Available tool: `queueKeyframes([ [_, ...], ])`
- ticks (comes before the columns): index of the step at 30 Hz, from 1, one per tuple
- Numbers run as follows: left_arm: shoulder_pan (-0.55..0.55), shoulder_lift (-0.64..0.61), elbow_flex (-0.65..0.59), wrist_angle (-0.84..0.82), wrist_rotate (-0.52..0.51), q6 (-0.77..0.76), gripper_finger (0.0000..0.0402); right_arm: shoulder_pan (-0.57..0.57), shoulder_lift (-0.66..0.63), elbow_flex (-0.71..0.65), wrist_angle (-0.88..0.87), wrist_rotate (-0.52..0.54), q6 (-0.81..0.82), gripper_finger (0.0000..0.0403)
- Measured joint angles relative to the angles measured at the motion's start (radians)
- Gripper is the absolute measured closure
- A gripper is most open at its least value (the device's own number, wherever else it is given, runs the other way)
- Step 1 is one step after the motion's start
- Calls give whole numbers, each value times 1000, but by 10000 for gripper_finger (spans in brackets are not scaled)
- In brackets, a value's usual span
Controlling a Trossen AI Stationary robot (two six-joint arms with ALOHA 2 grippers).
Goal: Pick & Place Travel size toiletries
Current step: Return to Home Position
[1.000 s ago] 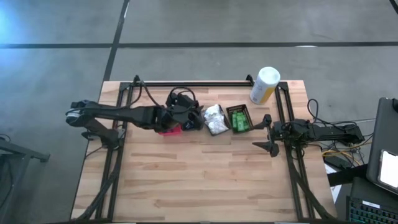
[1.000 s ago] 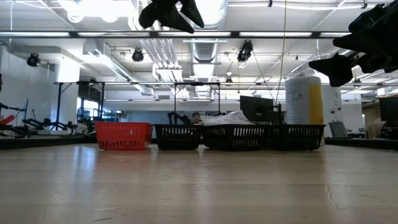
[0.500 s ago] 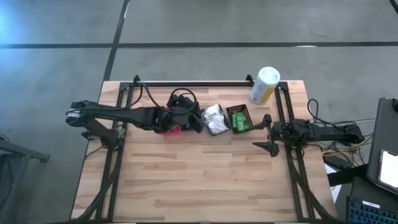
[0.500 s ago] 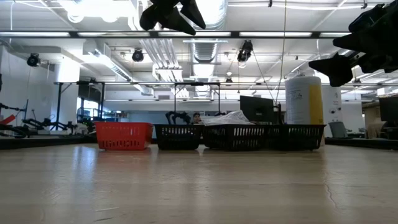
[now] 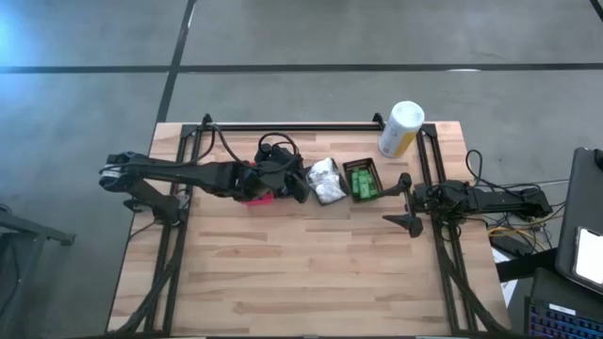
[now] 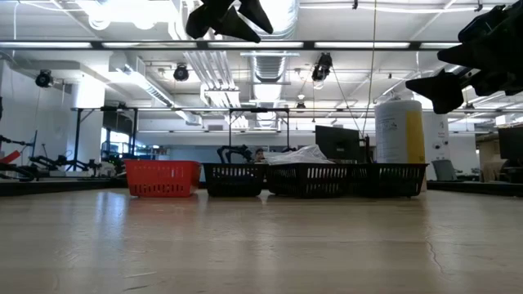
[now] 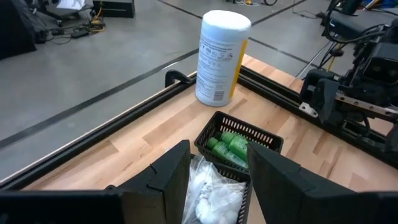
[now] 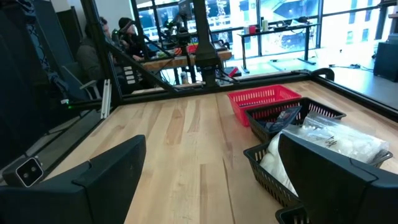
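I found the bench (image 5: 301, 273) carrying a row of baskets, with the white-and-yellow canister (image 5: 400, 129) upright near its far right corner. The left gripper (image 5: 294, 181) hung over the red basket (image 5: 256, 197) and the black basket (image 6: 234, 180) beside it, fingers released and empty; the right gripper (image 5: 405, 201) waited at the right edge, fingers likewise spread on nothing. White wrapped bundles (image 5: 326, 180) filled the next basket, and green bottles (image 5: 362, 182) lay in the rightmost.
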Motion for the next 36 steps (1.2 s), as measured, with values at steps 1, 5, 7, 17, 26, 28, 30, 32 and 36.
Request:
queueKeyframes([
  [1, 2, 0, 0, 0, 1, 4, 236, 0, 0, 0, 0, 0, 0, 39],
  [5, 2, -1, -7, 4, 5, 5, 236, 0, 0, 0, 0, 0, 0, 39],
  [7, 2, -9, -28, 9, 8, -6, 236, 0, 0, 0, 0, 0, 0, 39],
  [17, -2, -115, -362, 471, 147, 4, 236, 0, 1, 0, 0, 1, 0, 39],
  [26, -3, -248, -694, 920, 183, 42, 236, 0, 1, 0, 0, 1, 0, 39],
  [28, -4, -286, -754, 969, 185, 42, 236, 0, 1, 0, 0, 1, 0, 39],
  [30, -4, -323, -810, 998, 185, 30, 236, 0, 1, 0, 0, 1, 0, 39],
  [32, -4, -361, -864, 1018, 185, 15, 236, 0, 1, 0, 0, 1, 0, 39],
  [36, -4, -429, -945, 1033, 184, -12, 236, 0, 1, 0, 0, 1, 0, 39],
])
